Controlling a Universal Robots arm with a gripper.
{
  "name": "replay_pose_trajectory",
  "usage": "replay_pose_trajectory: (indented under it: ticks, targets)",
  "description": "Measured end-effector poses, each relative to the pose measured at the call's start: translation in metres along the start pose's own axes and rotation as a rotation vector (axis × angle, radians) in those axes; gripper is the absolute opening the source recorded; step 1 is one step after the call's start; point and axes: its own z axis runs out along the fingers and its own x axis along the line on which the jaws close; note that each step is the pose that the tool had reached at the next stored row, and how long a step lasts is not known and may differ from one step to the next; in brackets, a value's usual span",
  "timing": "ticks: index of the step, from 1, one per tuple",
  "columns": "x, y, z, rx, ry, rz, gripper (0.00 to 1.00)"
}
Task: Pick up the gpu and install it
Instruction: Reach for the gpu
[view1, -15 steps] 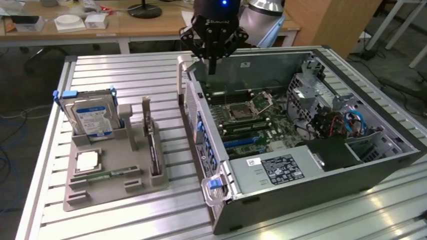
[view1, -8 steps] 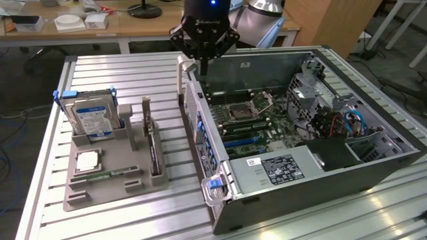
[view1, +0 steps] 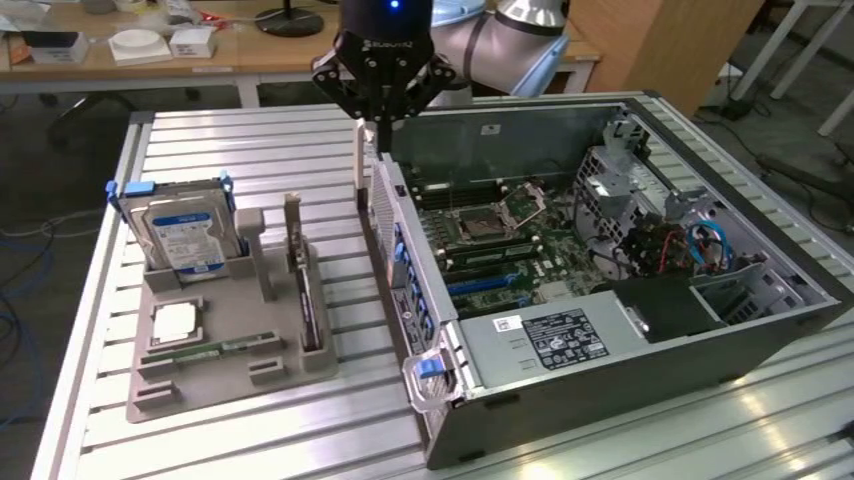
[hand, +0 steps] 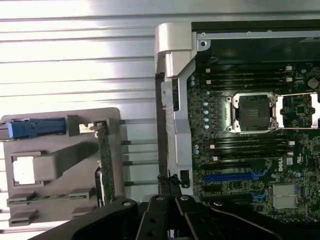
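nearest me at lower left sits the gray tray (view1: 214, 388), where i see the gpu (view1: 308, 310) standing on edge in its slot along the tray's right side, then at top centre the gripper (view1: 383, 125) hangs clenched on nothing above the open computer case (view1: 614, 395) left wall.

Grey tray (view1: 220, 378), blue-labelled silver drive (view1: 187, 238), green motherboard (view1: 497, 245), black hand (view1: 383, 122)

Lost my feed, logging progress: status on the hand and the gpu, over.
Hand shut, above the case rear wall. Gpu upright in the grey tray, ungripped. Hard drive stands apart beside it.
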Motion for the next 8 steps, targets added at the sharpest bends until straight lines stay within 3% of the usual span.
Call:
replay_pose_trajectory:
  ticks: [8]
  targets:
    - [0.023, -0.0017, -0.0004, 0.0000, 0.0000, 0.000, 0.10]
